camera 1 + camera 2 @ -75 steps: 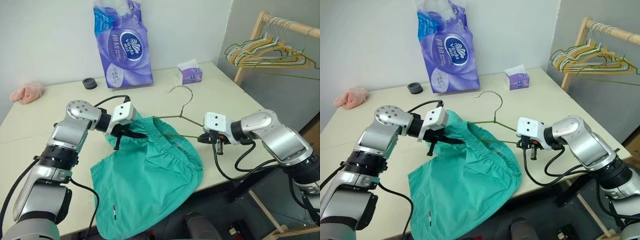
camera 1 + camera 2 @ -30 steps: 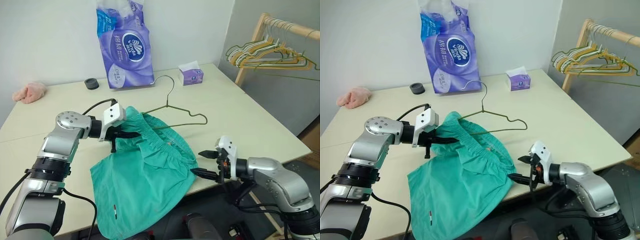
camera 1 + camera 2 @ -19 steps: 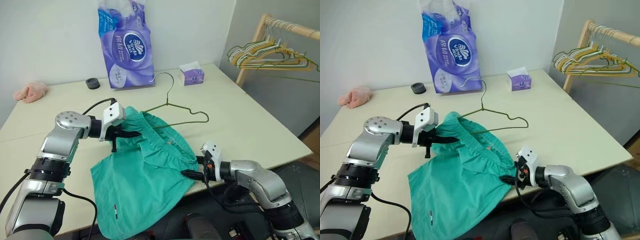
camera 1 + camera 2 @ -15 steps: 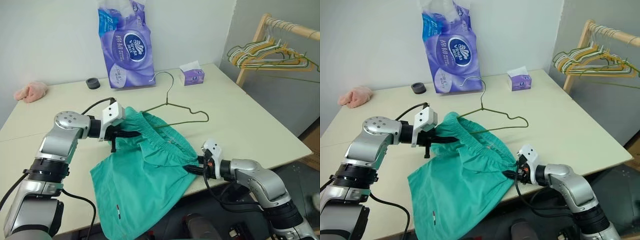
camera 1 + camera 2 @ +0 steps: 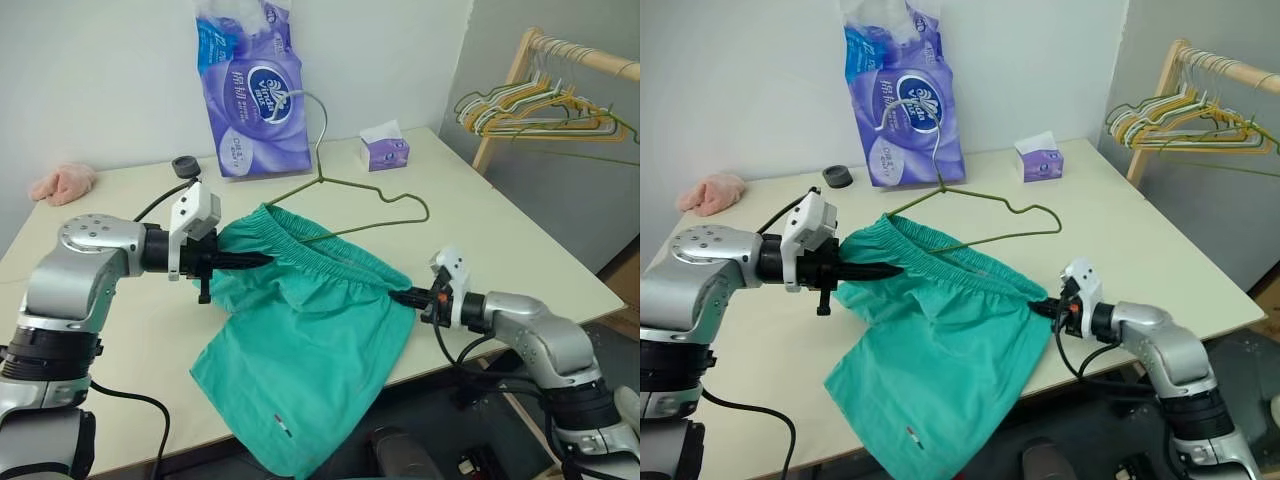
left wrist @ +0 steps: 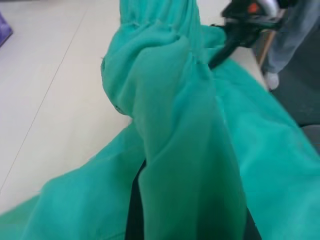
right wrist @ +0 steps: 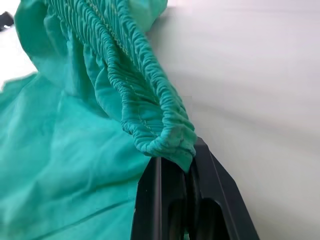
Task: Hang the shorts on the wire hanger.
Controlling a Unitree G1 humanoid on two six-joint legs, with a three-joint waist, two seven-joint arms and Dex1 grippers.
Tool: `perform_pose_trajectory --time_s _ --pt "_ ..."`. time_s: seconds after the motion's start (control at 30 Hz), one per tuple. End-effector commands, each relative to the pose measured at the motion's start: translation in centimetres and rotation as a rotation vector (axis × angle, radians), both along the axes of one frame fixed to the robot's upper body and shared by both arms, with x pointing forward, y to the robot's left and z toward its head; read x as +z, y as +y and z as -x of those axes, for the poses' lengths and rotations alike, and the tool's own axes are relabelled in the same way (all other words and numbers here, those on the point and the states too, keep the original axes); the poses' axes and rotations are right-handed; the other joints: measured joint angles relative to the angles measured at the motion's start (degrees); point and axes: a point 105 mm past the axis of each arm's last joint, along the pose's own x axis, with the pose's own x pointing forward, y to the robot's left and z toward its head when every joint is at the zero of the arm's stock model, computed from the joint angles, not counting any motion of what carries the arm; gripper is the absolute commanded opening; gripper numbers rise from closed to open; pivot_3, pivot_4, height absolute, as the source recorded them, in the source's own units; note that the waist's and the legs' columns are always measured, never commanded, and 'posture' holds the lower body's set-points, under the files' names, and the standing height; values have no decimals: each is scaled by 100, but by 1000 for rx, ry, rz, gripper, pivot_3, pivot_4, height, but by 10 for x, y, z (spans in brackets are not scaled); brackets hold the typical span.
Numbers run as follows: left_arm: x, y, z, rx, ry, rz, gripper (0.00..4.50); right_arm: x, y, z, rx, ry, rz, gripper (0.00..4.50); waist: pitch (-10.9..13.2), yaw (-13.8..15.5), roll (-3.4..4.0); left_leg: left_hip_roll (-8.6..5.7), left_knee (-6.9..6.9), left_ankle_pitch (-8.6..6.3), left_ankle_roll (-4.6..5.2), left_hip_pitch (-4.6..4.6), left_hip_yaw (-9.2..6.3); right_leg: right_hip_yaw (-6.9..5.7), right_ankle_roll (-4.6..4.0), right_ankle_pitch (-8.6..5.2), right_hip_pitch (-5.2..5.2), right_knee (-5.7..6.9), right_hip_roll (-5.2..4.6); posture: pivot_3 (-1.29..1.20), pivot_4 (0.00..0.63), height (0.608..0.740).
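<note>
The cream table (image 5: pixel 520 240) carries the teal shorts (image 5: pixel 310 340), their waistband stretched between both arms, legs draping over the near edge. The olive wire hanger (image 5: pixel 370 205) tilts up behind, threaded into the waistband. The left gripper (image 5: pixel 255 259) and right gripper (image 5: pixel 405 296) each pinch the waistband.

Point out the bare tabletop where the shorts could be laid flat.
Bare patches: the table right of the wire hanger, below the tissue box; and the strip between the pink cloth and the shorts. Crowded: the middle, and around the purple pack and black cap.
</note>
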Motion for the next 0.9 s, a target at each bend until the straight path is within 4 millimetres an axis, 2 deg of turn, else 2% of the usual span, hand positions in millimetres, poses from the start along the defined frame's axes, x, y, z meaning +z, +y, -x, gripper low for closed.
perform_pose_trajectory --time_s 0.03,0.13,0.3,0.47,0.63,0.9 --pt "22 -5 20 -88 -41 -4 0 9 -19 -3 26 19 -3 23 0 -8 0 0 0 0 0 0 1 1 0 0 1 0 0 -262 12 740" --pt "11 -2 31 -133 -12 -96 0 9 -29 -5 36 37 16 23 -2 -24 4 2 -4 0 0 2 4 2 0 0 -1 1 3 -258 11 740" --pt "-2 15 22 -85 -45 -213 0 10 -38 -6 34 36 27 23 -4 -19 7 6 -5 0 0 3 5 3 -1 -1 -1 1 8 -258 10 740" --pt "1 20 6 -20 -86 -174 0 9 -36 2 69 38 38 23 -5 23 5 3 0 0 0 2 8 3 0 0 2 -1 3 -270 12 740" --pt "-11 23 13 -60 -53 -235 0 13 -33 5 76 28 36 23 -6 -18 8 4 -2 0 0 2 9 6 1 0 0 0 3 -275 15 740" --pt "-15 25 19 -83 -28 -251 0 17 -34 6 83 23 47 23 -6 -7 9 5 -3 -1 1 1 8 6 1 0 -1 -1 4 -276 18 740"
